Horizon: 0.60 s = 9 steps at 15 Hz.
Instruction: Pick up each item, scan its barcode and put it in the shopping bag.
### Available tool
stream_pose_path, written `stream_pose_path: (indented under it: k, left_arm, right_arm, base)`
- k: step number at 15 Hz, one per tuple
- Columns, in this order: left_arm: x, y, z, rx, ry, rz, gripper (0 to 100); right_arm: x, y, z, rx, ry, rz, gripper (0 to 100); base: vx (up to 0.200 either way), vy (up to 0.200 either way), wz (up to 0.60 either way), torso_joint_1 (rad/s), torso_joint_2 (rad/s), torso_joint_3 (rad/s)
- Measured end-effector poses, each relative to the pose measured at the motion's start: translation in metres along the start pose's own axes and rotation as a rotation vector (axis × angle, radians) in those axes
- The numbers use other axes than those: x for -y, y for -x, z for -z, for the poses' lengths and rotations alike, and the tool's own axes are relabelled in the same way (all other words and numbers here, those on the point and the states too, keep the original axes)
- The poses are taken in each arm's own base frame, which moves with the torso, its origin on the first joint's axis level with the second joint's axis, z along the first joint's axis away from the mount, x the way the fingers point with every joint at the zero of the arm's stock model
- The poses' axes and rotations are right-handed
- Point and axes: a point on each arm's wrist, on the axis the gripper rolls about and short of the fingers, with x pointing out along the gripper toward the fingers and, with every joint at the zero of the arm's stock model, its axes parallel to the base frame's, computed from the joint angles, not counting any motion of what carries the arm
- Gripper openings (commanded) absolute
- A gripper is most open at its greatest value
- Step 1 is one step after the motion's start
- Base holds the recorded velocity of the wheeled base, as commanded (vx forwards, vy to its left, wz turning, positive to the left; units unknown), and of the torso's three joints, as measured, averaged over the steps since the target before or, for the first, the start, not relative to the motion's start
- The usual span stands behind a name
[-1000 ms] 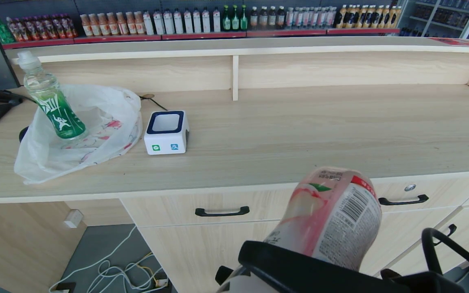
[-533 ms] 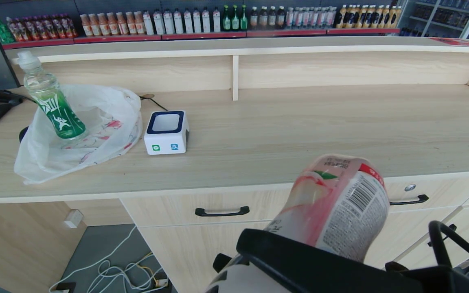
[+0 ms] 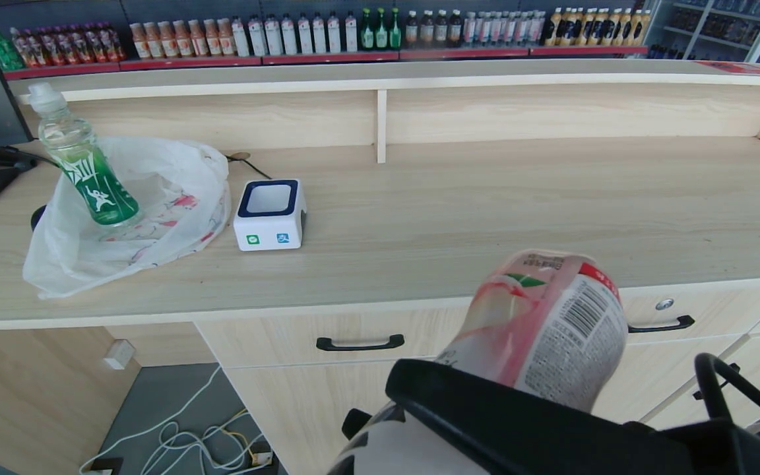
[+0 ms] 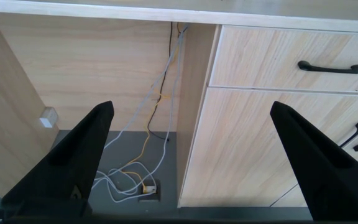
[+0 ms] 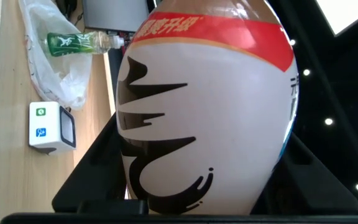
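The right pincer [image 5: 204,168] is clamped around the peach drink bottle [image 3: 545,330], held tilted before the surface's [image 3: 485,211] near edge. The left pincer [image 4: 191,168] gapes wide, empty. A green bottle [image 3: 83,165] stands in the shopping bag [image 3: 175,191], beside the scanner [image 3: 269,214]

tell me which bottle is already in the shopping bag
The green-labelled bottle with the white cap, leaning in the white bag beside the scanner. The pink bottle is clamped in the right gripper, short of the counter.

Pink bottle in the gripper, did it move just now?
Yes. The pink bottle rose a little and drifted right, covering more of the right drawer handle.
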Motion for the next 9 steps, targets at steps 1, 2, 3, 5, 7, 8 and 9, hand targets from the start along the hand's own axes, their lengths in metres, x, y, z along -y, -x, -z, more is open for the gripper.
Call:
stream_pose_path:
  k: [1, 2, 3, 5, 7, 8, 9]
  left_arm:
    - [0.000, 0.000, 0.000, 0.000, 0.000, 0.000, 100]
    - [0.000, 0.000, 0.000, 0.000, 0.000, 0.000, 100]
    - [0.000, 0.000, 0.000, 0.000, 0.000, 0.001, 100]
    - [0.000, 0.000, 0.000, 0.000, 0.000, 0.000, 100]
    - [0.000, 0.000, 0.000, 0.001, 0.000, 0.000, 100]
    - [0.000, 0.000, 0.000, 0.000, 0.000, 0.000, 100]
    - [0.000, 0.000, 0.000, 0.000, 0.000, 0.000, 100]
  right_arm:
    - [0.001, 0.000, 0.000, -0.002, -0.023, 0.003, 0]
    - [0.001, 0.000, 0.000, -0.004, -0.089, 0.004, 0]
    - [0.001, 0.000, 0.000, -0.009, -0.148, 0.003, 0]
    - [-0.001, 0.002, 0.000, -0.017, -0.298, -0.007, 0]
    - [-0.007, 0.004, -0.001, -0.044, -0.467, -0.035, 0]
    - [-0.012, 0.005, -0.002, -0.060, -0.539, -0.056, 0]
    - [-0.015, 0.007, -0.002, -0.073, -0.581, -0.070, 0]
  base:
    - [0.000, 0.000, 0.00, 0.000, 0.00, 0.000]
    - [0.000, 0.000, 0.00, 0.000, 0.00, 0.000]
    - [0.000, 0.000, 0.00, 0.000, 0.00, 0.000]
    - [0.000, 0.000, 0.00, 0.000, 0.00, 0.000]
    - [0.000, 0.000, 0.00, 0.000, 0.00, 0.000]
    - [0.000, 0.000, 0.00, 0.000, 0.00, 0.000]
    - [0.000, 0.000, 0.00, 0.000, 0.00, 0.000]
